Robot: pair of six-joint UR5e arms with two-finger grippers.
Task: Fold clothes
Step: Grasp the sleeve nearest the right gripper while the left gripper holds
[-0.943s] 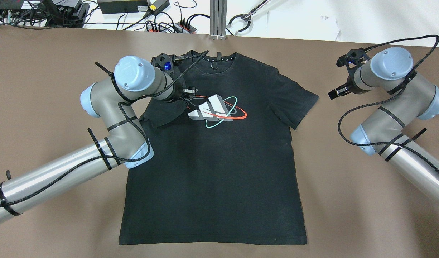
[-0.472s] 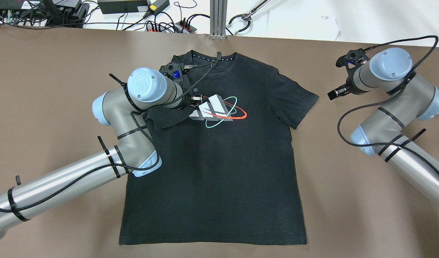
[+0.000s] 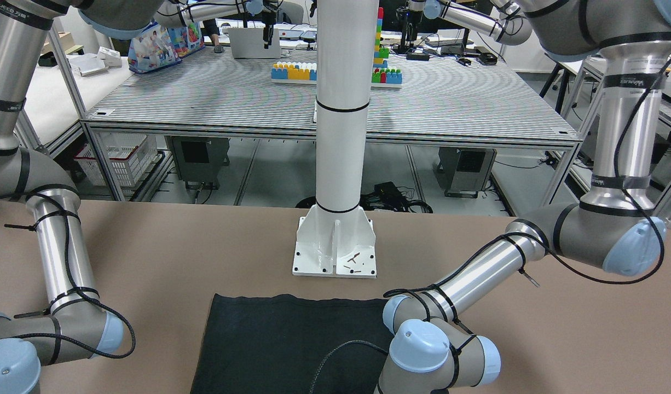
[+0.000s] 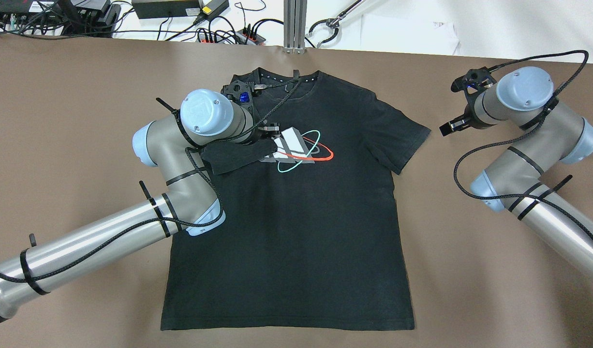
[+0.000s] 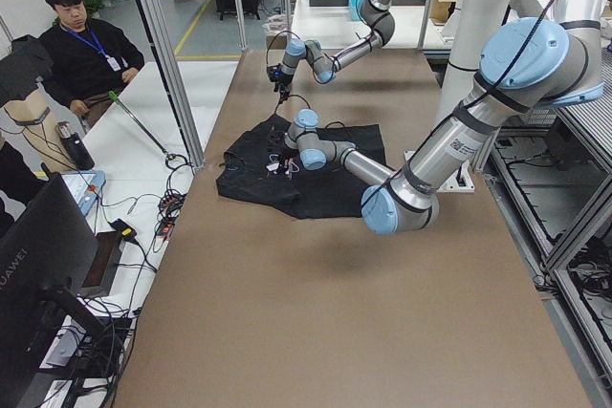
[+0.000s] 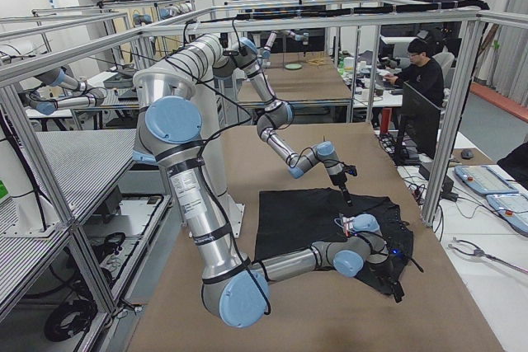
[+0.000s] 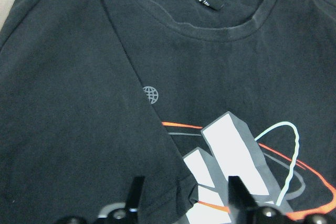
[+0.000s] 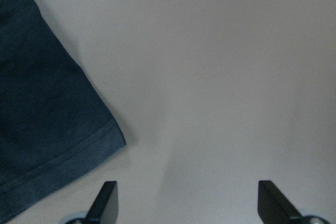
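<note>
Clothes (image 4: pixel 296 232): black tee, flat on tabletop (image 4: pixel 59 121). L gripper (image 4: pixel 271 139), jaws opening to release sleeve (image 4: pixel 229 157), has dragged it inward onto print (image 4: pixel 303 150); 1st fold under way. R gripper (image 4: pixel 446 128), jaws apart, empty, well right of print; opposite sleeve (image 4: pixel 403 137) unfolded.

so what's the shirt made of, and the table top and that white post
t-shirt: soft knit fabric, likely cotton; matte black, faded at the collar, sleeve drapes limply.
table top: smooth matte brown sheet, perhaps paper or vinyl; can't tell.
white post: glossy painted metal, probably; bolted base plate.
</note>
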